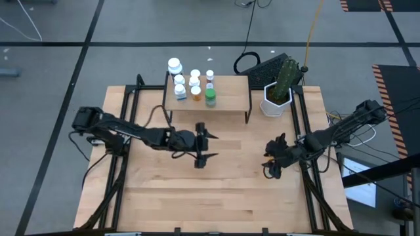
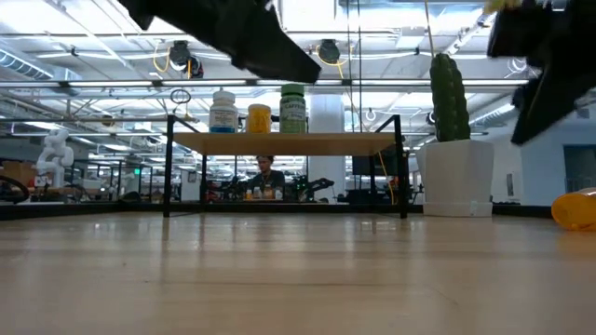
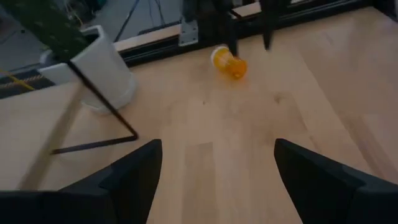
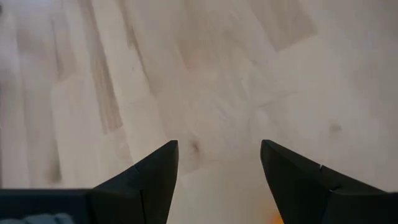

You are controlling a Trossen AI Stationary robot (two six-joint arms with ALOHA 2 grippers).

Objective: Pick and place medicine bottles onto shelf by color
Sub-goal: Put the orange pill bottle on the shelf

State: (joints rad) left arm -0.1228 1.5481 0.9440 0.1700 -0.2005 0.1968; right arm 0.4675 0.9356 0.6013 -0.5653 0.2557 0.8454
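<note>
The right gripper [image 4: 219, 163] hangs low over the bench [image 1: 216, 190] near its right edge, its fingers [image 4: 152, 171] spread moderately apart with only bare wood between them; a sliver of orange shows at the very edge of its wrist view, which I take to be the orange bottle [image 3: 229, 63] lying on its side just by that gripper. The left gripper [image 3: 214, 168] is out near the middle of the bench, in front of the shelf [image 1: 231, 103], its fingers [image 3: 134, 171] also standing apart and holding nothing. The fallen bottle looks a light, stiff plastic thing, smooth and round, so it will likely roll away if nudged from one side; the safest hold seems to be across its barrel, fingers coming down either side of the cylinder and square to its length, rather than on the cap end. A firm pinch should do no harm, though the slick wall could slip in a loose one. The other medicine bottles [image 1: 194, 84] already stand upright in a cluster on the left half of the shelf, white ones, orange ones and a green one [image 1: 210, 98] at the near edge. A white pot with a cactus [image 1: 276, 99] stands just beside the shelf's right end, well clear of the fallen bottle.
</note>
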